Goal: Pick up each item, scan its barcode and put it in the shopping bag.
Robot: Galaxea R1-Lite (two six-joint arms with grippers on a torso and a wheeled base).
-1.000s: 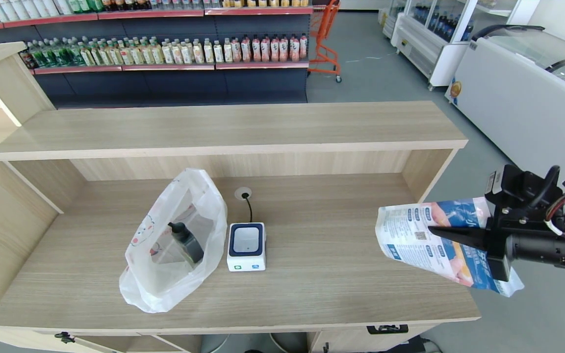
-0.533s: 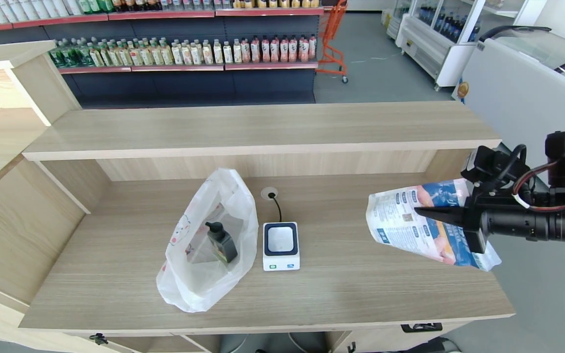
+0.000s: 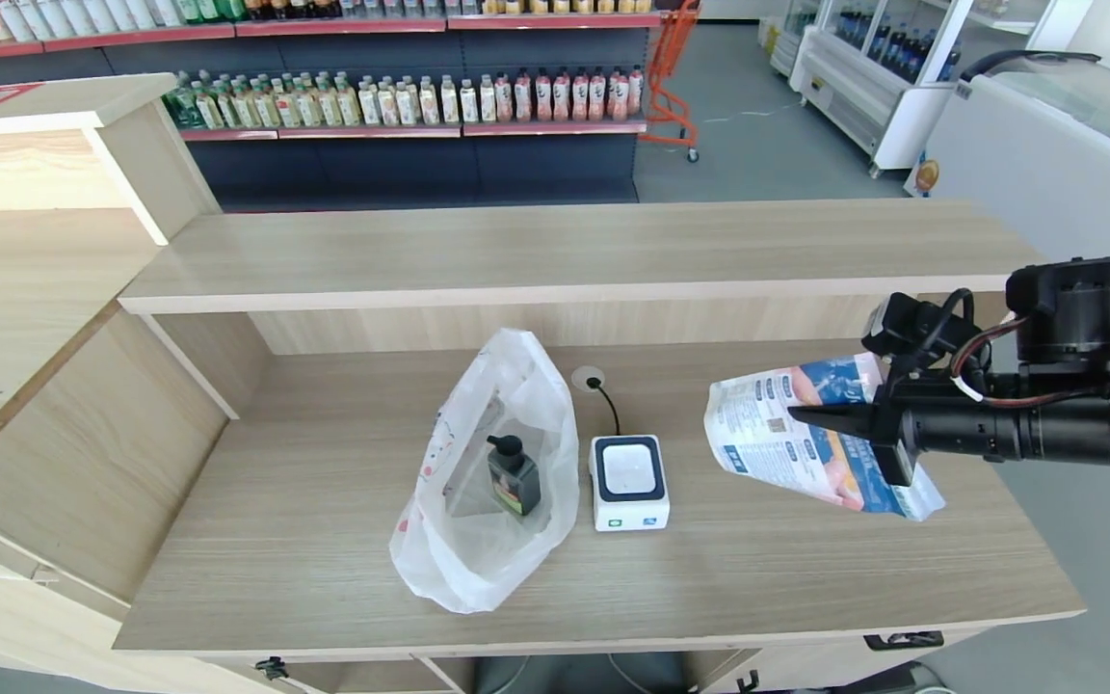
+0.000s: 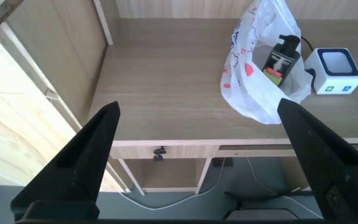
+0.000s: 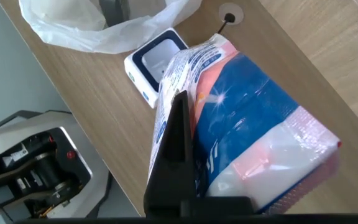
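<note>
A blue, white and pink packet [image 3: 810, 443] hangs above the right part of the counter [image 3: 304, 540], with my right gripper [image 3: 806, 424] shut on it; the printed end points toward the scanner. That packet [image 5: 253, 118] shows in the right wrist view over the white scanner [image 5: 151, 62]. The scanner [image 3: 628, 469] sits mid-counter, just right of the white shopping bag [image 3: 478, 549]. A dark pump bottle [image 3: 514, 477] stands inside the bag. My left gripper [image 4: 197, 162] is open, off the counter's front edge, looking at the bag [image 4: 253, 99] and scanner [image 4: 334, 70].
A raised ledge [image 3: 565, 251] runs along the counter's far side, with side walls at both ends. The scanner's cable goes into a hole [image 3: 589, 378] behind it. Shelves of bottles [image 3: 401, 96] and a freezer [image 3: 1046, 135] stand beyond.
The head camera has turned, shifting the whole scene rightward. My right gripper has carried the packet over the counter, closer to the scanner. Bag, bottle and scanner stay put.
</note>
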